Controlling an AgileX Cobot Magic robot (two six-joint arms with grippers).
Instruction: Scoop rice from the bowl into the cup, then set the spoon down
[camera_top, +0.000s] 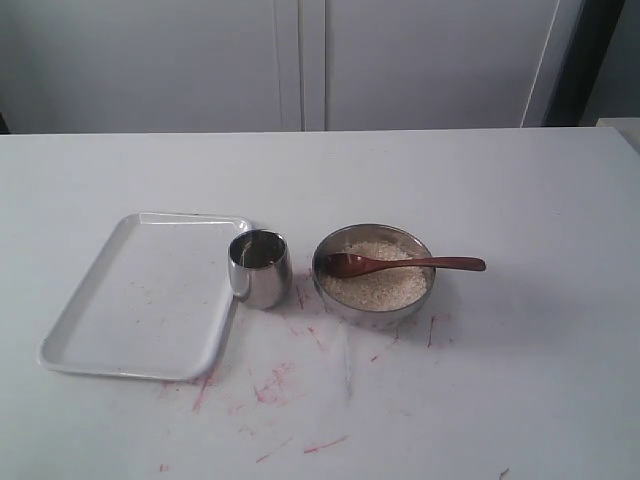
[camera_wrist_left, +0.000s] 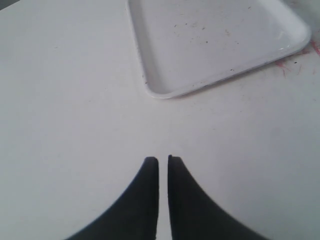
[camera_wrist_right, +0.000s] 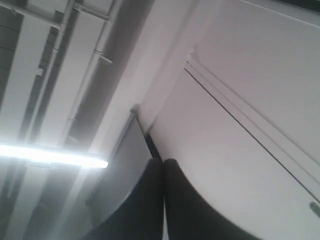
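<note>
Where the spoon (camera_top: 400, 265) lies: on the rice (camera_top: 385, 287) in the bowl (camera_top: 370, 313), well apart from both grippers.
Left gripper (camera_wrist_left: 163, 159): fingers nearly together, holding nothing, tray (camera_wrist_left: 210, 50) ahead.
Right gripper (camera_wrist_right: 163, 161): pressed together, empty.

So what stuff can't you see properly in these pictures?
- Inside the cup: exterior view, too dark to tell if any rice is in it.
- Bottom of the bowl: exterior view, covered by rice.
- The tray: left wrist view, cut off by the top edge; bowl, cup and spoon lie outside that view.
- The table: right wrist view points up at a ceiling light.
</note>
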